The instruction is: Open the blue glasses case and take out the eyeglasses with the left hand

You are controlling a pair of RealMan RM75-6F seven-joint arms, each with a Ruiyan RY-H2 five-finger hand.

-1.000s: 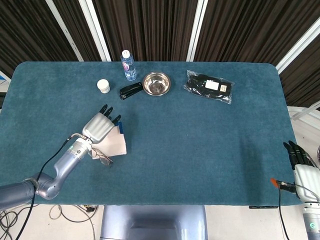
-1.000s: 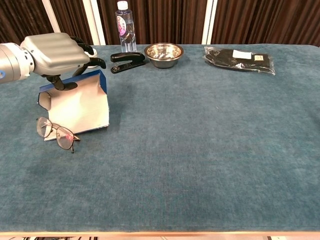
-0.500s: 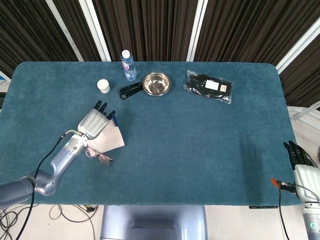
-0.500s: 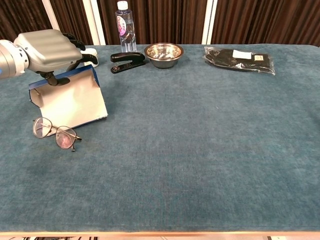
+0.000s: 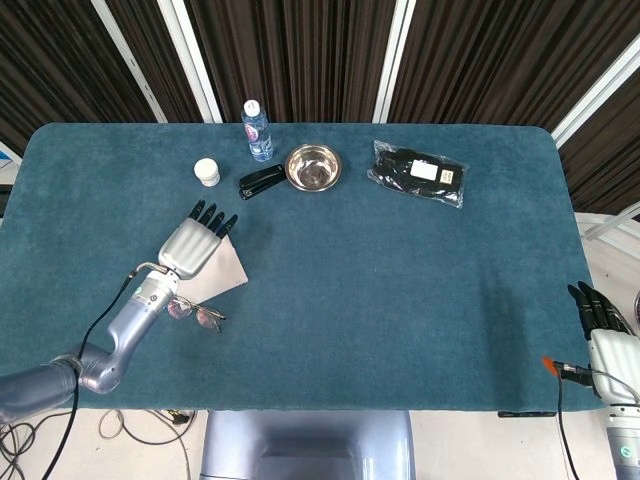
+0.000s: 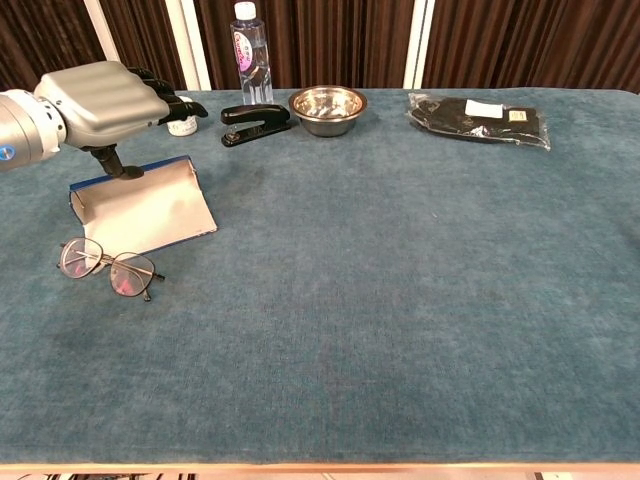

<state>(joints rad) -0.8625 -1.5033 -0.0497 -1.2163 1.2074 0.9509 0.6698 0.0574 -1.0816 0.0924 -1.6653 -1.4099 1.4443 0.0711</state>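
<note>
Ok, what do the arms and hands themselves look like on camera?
The left hand has a ribbed silver-grey back and black fingers. Its arm is smooth silver-grey with a thin black cable alongside. The right hand has a pale grey back, black fingertips, an orange tab and a black cable near its wrist.

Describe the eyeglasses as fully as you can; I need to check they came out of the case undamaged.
The eyeglasses are thin, dark wire-framed, with roundish lenses that show a faint pink tint in the chest view. They lie on the teal table cloth, just in front of the opened blue glasses case, outside it. Nothing holds them: the left hand hovers over the case's far edge. No damage shows, but fine detail is too small to judge.
</note>
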